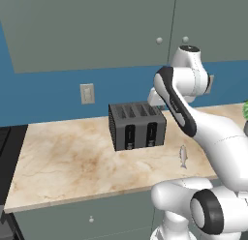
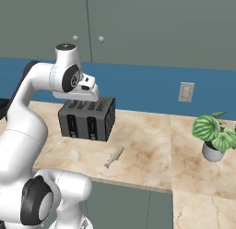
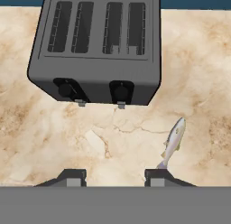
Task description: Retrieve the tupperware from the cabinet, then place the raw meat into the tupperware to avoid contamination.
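Note:
The raw meat, a slim silvery fish (image 1: 183,157) (image 2: 114,157) (image 3: 173,142), lies on the marble counter in front of the toaster's right end. My gripper (image 3: 115,177) hangs above the counter and looks straight down, with the fish's tail just beside its right fingertip (image 3: 158,175). The jaws stand apart with nothing between them. From the right base view the hand (image 2: 87,90) hovers over the toaster's top. The grey-green wall cabinet (image 1: 97,26) (image 2: 161,25) has both doors shut. The tupperware is out of view.
A dark four-slot toaster (image 1: 137,125) (image 2: 87,118) (image 3: 97,47) stands against the blue wall. A potted plant (image 2: 213,133) sits on the counter to the right. A wall switch (image 1: 87,94) is behind, and a dark stove edge (image 1: 5,152) lies at the far left.

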You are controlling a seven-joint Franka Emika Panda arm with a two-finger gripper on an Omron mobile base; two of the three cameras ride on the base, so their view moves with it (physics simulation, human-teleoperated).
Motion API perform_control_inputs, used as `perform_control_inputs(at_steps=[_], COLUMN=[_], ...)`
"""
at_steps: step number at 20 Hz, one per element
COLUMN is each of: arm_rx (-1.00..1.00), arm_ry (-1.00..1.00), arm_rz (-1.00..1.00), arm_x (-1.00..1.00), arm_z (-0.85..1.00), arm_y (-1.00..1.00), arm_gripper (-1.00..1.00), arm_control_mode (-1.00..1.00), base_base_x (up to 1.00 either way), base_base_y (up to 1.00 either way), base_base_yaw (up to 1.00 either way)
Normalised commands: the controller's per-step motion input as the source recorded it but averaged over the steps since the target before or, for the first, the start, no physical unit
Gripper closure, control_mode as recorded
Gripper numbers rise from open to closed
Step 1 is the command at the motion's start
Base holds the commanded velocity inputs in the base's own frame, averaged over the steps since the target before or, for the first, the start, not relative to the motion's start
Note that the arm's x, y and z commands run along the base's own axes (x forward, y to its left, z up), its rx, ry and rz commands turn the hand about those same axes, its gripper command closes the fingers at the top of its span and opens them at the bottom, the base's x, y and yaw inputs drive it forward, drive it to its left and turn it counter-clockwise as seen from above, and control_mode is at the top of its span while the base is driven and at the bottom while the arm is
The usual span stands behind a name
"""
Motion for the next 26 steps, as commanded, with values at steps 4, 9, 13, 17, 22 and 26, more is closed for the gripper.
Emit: perform_control_inputs(at_steps=[4,9,13,17,22,26], arm_rx=[0.00,0.00,-0.01,-0.03,-0.03,-0.01], arm_ry=[0.00,-0.03,-0.17,-0.23,-0.26,-0.27], arm_rz=[0.00,0.00,0.00,0.00,0.00,0.00], arm_x=[-0.01,-0.06,-0.12,-0.07,-0.02,0.00], arm_z=[0.00,0.00,0.02,0.12,0.20,0.28], arm_y=[0.00,0.00,0.00,0.02,0.04,0.08], arm_gripper=[-1.00,-1.00,-1.00,-1.00,-1.00,-1.00], arm_control_mode=[-1.00,-1.00,-1.00,-1.00,-1.00,-1.00], base_base_x=[0.00,0.00,0.00,0.00,0.00,0.00], base_base_y=[0.00,0.00,0.00,0.00,0.00,0.00], base_base_yaw=[0.00,0.00,0.00,0.00,0.00,0.00])
